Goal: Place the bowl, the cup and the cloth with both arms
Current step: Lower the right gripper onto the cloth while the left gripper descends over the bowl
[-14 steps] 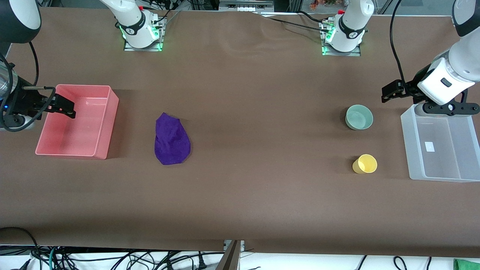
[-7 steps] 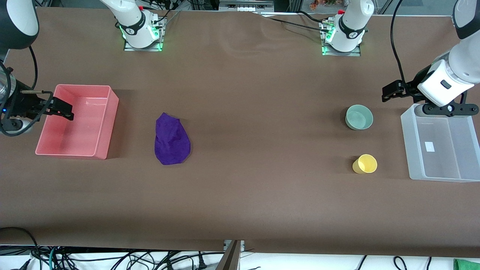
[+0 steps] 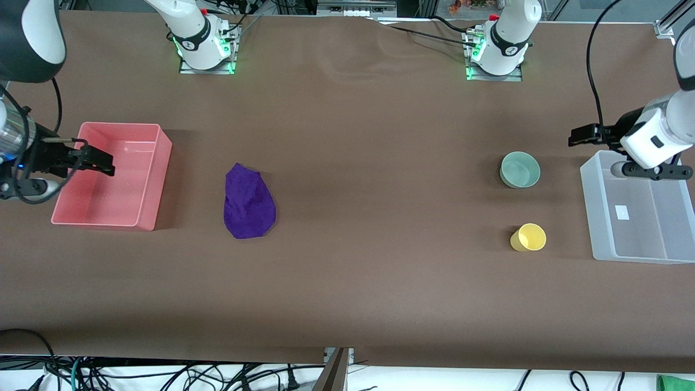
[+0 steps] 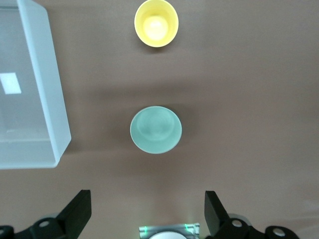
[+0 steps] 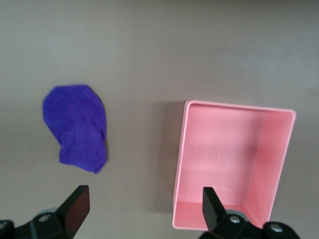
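The pale mint-green bowl [image 3: 519,169] stands upright toward the left arm's end of the table. The yellow cup [image 3: 528,237] stands upright nearer the front camera than the bowl. The purple cloth [image 3: 248,202] lies crumpled beside the pink bin. My left gripper [image 3: 579,137] is open and empty in the air, between the bowl and the clear bin's corner. Its wrist view shows the bowl [image 4: 155,130], the cup [image 4: 156,22] and my left gripper [image 4: 148,214]. My right gripper [image 3: 102,163] is open and empty over the pink bin. Its wrist view shows the cloth [image 5: 77,127] and my right gripper [image 5: 144,209].
An empty pink bin [image 3: 160,179] stands at the right arm's end and also shows in the right wrist view [image 5: 180,164]. An empty clear plastic bin [image 3: 593,217] stands at the left arm's end and also shows in the left wrist view [image 4: 52,104]. Brown cloth covers the table.
My left gripper has drawn away from the bowl toward the left arm's end of the table. My right gripper has shifted slightly over the pink bin. The bowl, cup and cloth have not moved.
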